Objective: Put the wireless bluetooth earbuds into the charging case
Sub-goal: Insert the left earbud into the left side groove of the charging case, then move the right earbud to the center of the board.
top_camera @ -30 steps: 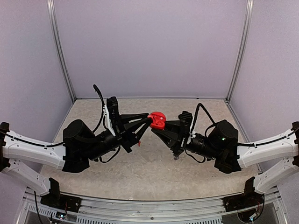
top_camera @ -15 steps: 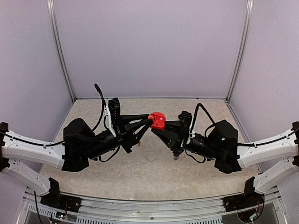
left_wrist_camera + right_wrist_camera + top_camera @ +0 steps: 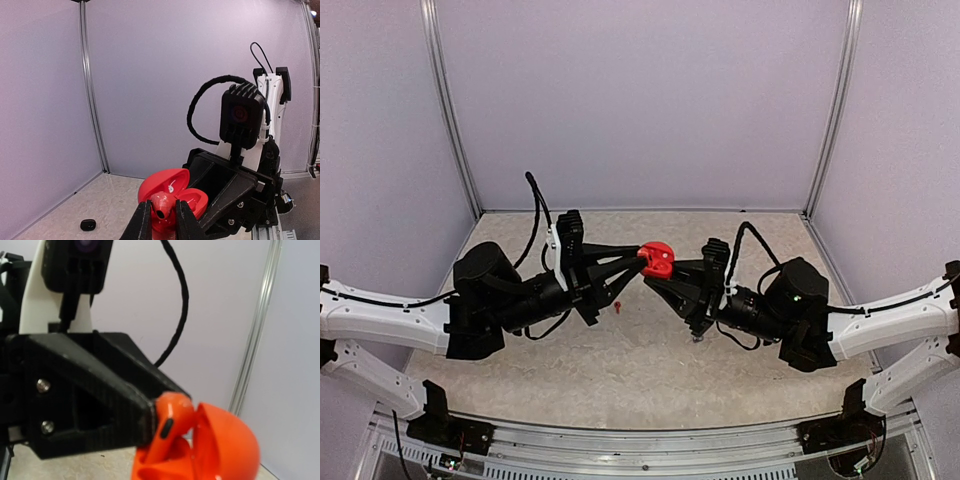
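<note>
My right gripper [image 3: 667, 270] is shut on the open red charging case [image 3: 658, 258] and holds it above the table at mid-height. My left gripper [image 3: 641, 259] is shut on a red earbud [image 3: 163, 208], pinched between its two fingers [image 3: 141, 223], and holds it at the case's open mouth [image 3: 172, 189]. In the right wrist view the earbud [image 3: 173, 423] sits against the case's lower half, with the lid [image 3: 227, 440] raised beside it. A second small red piece [image 3: 618, 305] lies on the table below the left gripper.
A small black piece [image 3: 88, 224] lies on the table toward the back wall. Another small thing [image 3: 698, 337] lies under the right arm. Grey walls with metal posts [image 3: 830, 110] close in the table on three sides.
The left arm's body has shifted slightly up and away. Both grippers stay together at the red case, with the earbud still at its mouth.
</note>
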Controlling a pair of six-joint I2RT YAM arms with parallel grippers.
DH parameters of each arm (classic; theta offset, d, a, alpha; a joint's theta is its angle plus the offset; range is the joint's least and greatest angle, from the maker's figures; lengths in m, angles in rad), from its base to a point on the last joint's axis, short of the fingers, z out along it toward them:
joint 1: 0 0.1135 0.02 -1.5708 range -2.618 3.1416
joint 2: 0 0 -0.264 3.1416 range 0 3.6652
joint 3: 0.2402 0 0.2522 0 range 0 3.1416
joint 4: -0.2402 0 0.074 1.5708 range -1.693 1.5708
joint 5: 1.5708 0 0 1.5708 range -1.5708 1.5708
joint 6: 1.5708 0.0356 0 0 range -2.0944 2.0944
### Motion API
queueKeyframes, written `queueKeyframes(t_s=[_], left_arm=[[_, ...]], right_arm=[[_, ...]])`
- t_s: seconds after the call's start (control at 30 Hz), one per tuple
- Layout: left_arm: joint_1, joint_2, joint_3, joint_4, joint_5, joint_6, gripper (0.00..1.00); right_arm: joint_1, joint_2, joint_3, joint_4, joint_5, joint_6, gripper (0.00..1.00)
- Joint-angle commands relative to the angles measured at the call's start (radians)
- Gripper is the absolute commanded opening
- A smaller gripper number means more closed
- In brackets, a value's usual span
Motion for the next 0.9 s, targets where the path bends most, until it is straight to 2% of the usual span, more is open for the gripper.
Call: queueKeyframes(t_s=[0.0, 0.3, 0.87], left_arm=[[0.016, -0.004, 0.018, -0.133, 0.096, 0.039, 0.18], [0.046, -0.007, 0.036, -0.211, 0.189, 0.073, 0.25], [0.06, -0.088, -0.014, -0.176, 0.093, 0.033, 0.49]], right_arm=[[0.011, -0.023, 0.008, 0.056, -0.015, 0.015, 0.0], [0.011, -0.023, 0.008, 0.056, -0.019, 0.02, 0.0], [0.005, -0.046, -0.015, 0.013, -0.003, 0.042, 0.0]])
